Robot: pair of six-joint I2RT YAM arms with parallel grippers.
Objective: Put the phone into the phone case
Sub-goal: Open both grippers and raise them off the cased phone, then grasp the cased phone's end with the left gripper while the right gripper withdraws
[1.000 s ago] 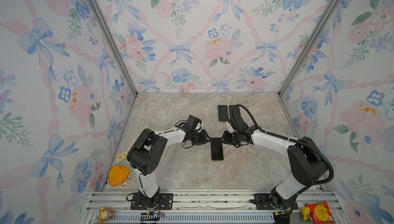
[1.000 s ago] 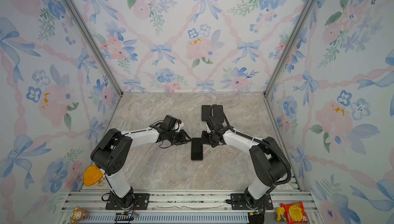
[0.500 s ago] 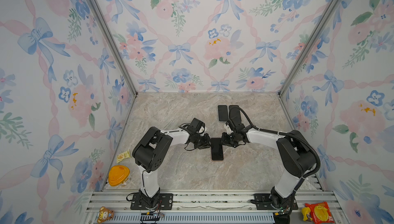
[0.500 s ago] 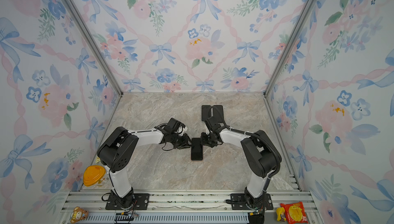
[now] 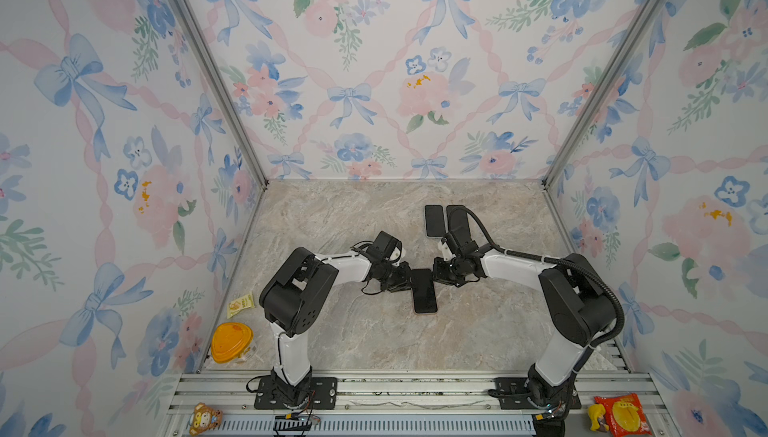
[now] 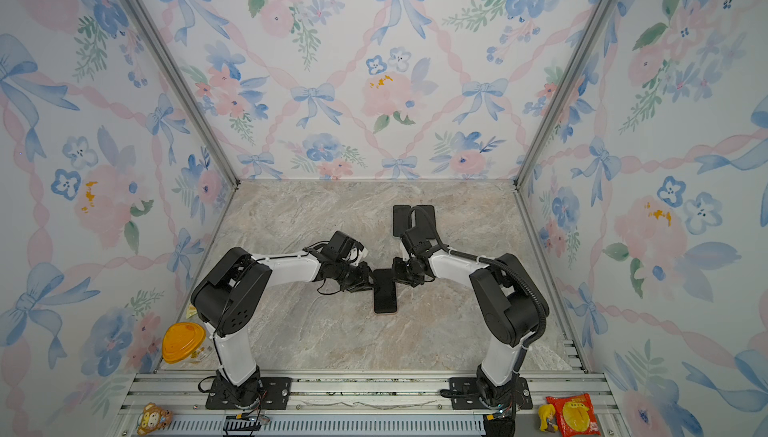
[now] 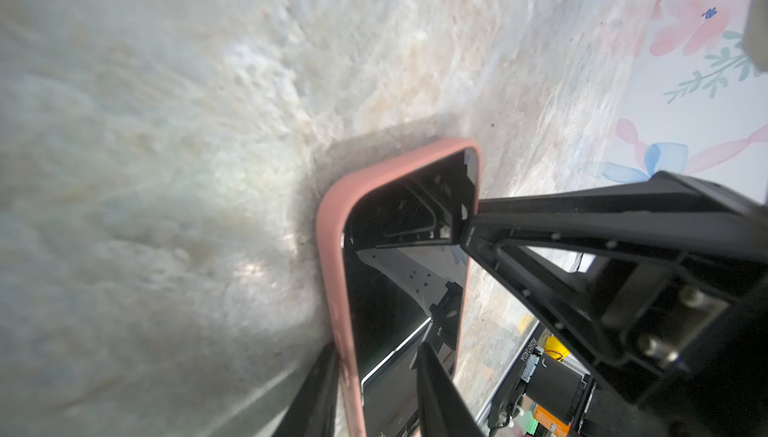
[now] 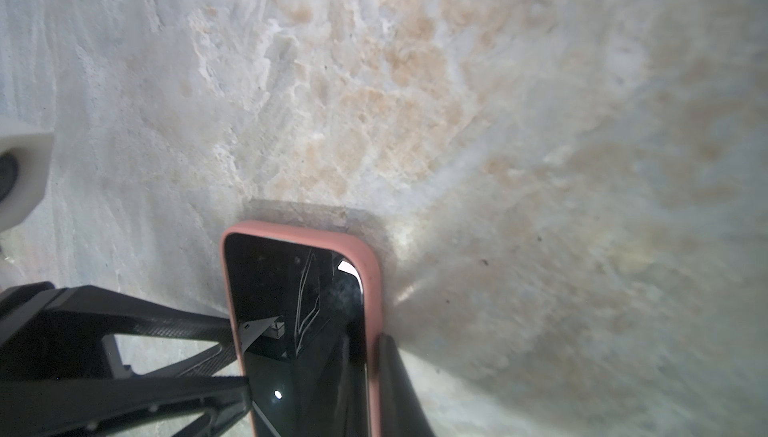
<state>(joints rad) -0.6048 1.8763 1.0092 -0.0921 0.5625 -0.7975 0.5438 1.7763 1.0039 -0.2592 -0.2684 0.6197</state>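
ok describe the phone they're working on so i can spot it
Start at the marble table's middle. The phone lies flat there, between the left tool and right tool. Unlike the two black slabs at the back, it has a pink rim.

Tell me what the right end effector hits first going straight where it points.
The rim of the phone case; the right end effector seems to touch it, and the left end effector sits just beyond.

phone (image 8: 299, 331) screen: glossy black glass, reflective. phone case (image 7: 332, 248): matt pink, rubbery look. tabletop (image 5: 353, 339): smooth marble-look, slight sheen. right hand fingers (image 7: 582, 214): matt black plastic. base rail (image 5: 415, 389): ribbed bare metal.
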